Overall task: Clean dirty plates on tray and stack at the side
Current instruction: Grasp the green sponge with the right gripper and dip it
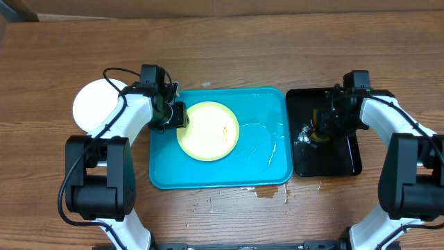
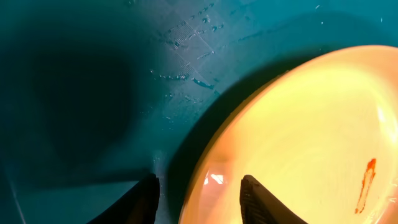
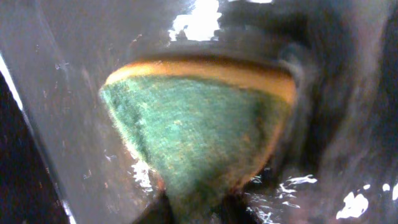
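A pale yellow-green plate (image 1: 208, 130) with a small orange-red smear lies on the turquoise tray (image 1: 263, 167), left of middle. In the left wrist view the plate (image 2: 311, 130) fills the right side and its smear (image 2: 365, 183) shows. My left gripper (image 1: 178, 117) is open with its fingers (image 2: 199, 199) either side of the plate's left rim. A white plate (image 1: 94, 107) lies on the table left of the tray. My right gripper (image 1: 320, 128) is over the black tray and shut on a green and yellow sponge (image 3: 199, 134).
The narrow black tray (image 1: 347, 163) stands right of the turquoise tray and is wet. Water streaks lie on the turquoise tray's right half. A small spill and crumbs mark the wooden table (image 1: 270, 193) in front of the tray.
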Robot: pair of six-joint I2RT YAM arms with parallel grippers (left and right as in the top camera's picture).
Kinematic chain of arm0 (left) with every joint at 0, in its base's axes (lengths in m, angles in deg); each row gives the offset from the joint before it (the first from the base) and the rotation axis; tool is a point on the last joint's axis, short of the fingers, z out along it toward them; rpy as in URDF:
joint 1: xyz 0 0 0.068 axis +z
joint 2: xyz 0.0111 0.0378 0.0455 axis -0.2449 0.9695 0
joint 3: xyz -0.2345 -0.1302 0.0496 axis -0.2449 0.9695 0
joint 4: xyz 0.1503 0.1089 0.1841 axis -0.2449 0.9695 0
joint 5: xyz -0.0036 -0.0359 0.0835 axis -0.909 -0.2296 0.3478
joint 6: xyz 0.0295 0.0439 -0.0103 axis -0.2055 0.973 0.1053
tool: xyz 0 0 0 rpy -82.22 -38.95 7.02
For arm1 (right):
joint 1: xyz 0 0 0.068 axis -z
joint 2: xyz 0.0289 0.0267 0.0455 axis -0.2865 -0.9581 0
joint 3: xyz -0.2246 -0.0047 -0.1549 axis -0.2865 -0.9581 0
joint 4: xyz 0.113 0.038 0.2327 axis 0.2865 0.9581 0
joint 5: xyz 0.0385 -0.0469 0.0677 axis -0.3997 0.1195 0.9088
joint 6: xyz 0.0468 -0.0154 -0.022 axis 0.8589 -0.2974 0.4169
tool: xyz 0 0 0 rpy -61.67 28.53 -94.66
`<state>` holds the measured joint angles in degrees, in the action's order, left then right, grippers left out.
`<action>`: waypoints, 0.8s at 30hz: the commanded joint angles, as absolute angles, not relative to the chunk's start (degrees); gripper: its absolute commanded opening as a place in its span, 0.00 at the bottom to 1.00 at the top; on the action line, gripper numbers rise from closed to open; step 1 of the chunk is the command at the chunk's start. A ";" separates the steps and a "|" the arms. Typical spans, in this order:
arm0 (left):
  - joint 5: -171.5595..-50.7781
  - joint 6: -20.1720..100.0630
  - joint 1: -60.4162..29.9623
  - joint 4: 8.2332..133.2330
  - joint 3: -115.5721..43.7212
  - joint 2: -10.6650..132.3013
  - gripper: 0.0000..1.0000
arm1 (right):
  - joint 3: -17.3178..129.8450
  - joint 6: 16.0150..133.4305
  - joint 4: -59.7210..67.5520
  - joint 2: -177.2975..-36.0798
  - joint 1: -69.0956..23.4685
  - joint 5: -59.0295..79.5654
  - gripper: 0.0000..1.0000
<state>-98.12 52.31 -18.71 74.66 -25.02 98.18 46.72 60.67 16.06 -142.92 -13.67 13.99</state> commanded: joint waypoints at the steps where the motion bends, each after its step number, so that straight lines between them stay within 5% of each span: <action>1: -98.40 51.98 -19.59 74.79 -25.57 98.58 0.42 | 49.54 60.82 19.73 -142.30 -14.13 12.79 0.04; 9: -98.38 51.96 -19.89 74.00 -25.57 98.58 0.38 | 57.39 63.34 27.90 -141.76 -17.40 6.80 0.04; 13: -98.40 51.96 -19.89 74.09 -25.57 98.58 0.04 | 58.02 65.41 28.49 -141.76 -21.16 -4.41 0.04; 24: -98.40 51.93 -21.42 75.05 -25.57 98.58 0.04 | 58.33 67.27 28.60 -141.76 -23.79 -12.50 0.04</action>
<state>-98.14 52.15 -20.40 74.77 -25.02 98.18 56.67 66.26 28.73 -142.94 -23.85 -9.83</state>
